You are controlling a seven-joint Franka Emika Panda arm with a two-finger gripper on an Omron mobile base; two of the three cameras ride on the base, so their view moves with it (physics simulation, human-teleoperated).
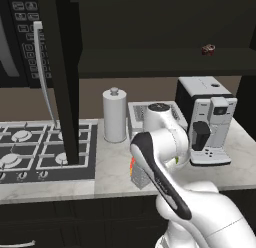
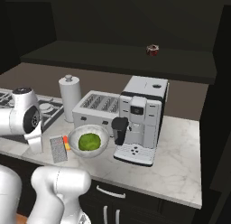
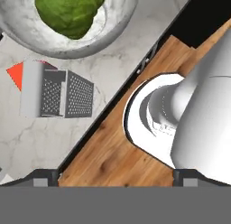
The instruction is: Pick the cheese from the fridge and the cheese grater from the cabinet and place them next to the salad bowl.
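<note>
Both items are already sitting on the marble counter [image 2: 176, 169]: the cheese grater [image 2: 57, 149] is standing upright just beside the salad bowl [image 2: 88, 140], and the cheese [image 2: 66, 143] is showing as a thin orange-red sliver between grater and bowl, apparently touching the grater. In the hand view the grater [image 3: 58, 95] is lying close under the bowl rim [image 3: 58, 51], with a red corner of the cheese [image 3: 16, 75] peeking out behind it. The gripper [image 3: 115, 173] is hovering well above the counter edge, jaws standing fully wide, holding nothing; only its two dark tips are visible at the bottom of that view. Judgement: placement is looking complete, so the main risk is now coming from the arm itself. The forearm is hanging near the grater in the right base view, and a careless swing while retracting could be tipping the tall, narrow grater or shoving it against the bowl. The cabinet door [image 1: 62, 77] is standing open, edge-on over the stove [image 1: 30, 147], and could be catching an elbow. Containers: the bowl is holding one green leafy ball [image 2: 89, 141], nothing else. The open shelf [image 2: 122, 56] is carrying a small dark-red round object [image 2: 152, 49].
</note>
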